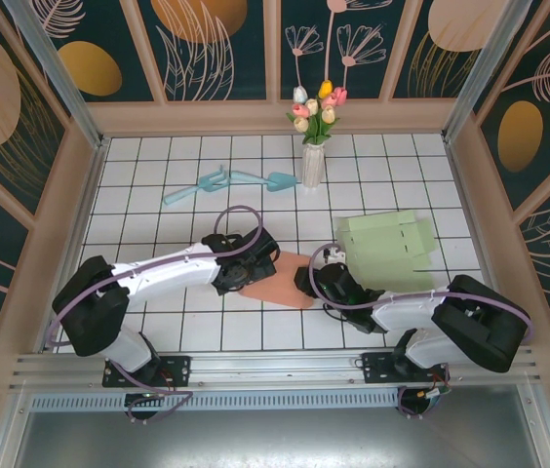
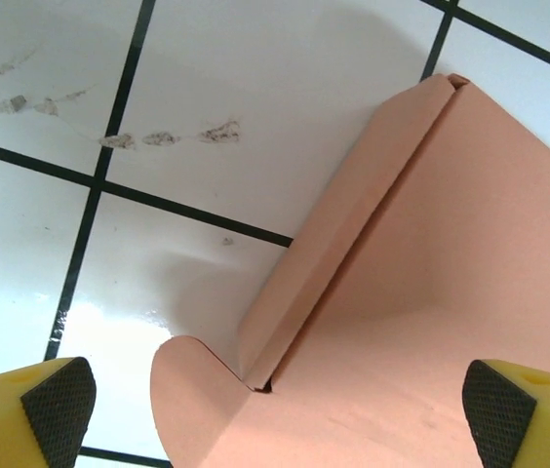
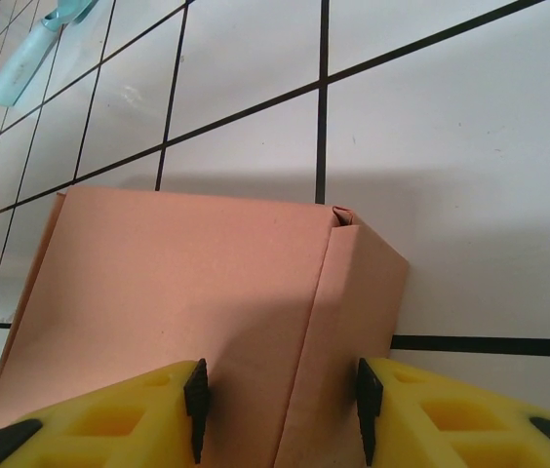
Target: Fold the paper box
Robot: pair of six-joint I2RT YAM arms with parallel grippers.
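table [image 1: 158, 156]: white tiles with black grid lines, everything sits on it
green sheet [image 1: 387, 249]: flat unfolded cardboard, right of centre
paper box [image 1: 290, 285]: the salmon one, lying near the front middle between both grippers, just left of the green sheet, side flap partly folded up
left gripper [image 2: 275, 409]: jaws spread wide over the box's edge, holding nothing
right gripper [image 3: 280, 409]: jaws half closed either side of the box's folded side, honestly can't tell if it's pinching
vase [image 1: 312, 164]: upright at the back, tulips in it
blue scoop [image 1: 197, 187]: lying left of the vase
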